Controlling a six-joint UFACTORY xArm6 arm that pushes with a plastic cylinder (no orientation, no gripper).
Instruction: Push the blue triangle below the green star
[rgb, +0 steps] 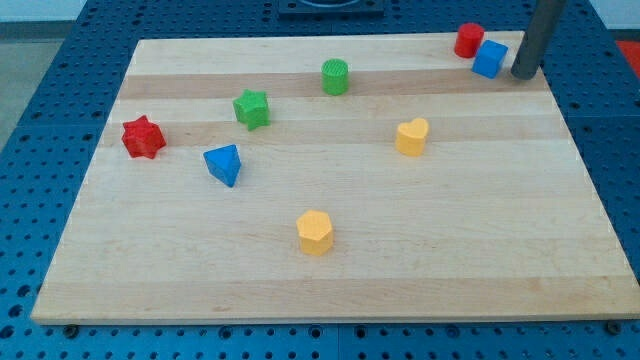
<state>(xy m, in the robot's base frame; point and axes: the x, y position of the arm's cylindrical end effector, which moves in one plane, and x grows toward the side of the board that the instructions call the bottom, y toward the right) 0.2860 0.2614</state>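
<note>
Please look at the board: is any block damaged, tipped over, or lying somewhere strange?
Nothing stands out. All blocks lie flat on the wooden board, none broken. The red cylinder and blue cube crowd the view's top right corner, beside my tip. The blue triangle already sits lower left of the green star.

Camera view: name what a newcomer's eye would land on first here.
The dark rod at the view's top right, my tip just right of the blue cube and red cylinder. Next, the left cluster: the blue triangle sits below and left of the green star, beside the red star.
</note>
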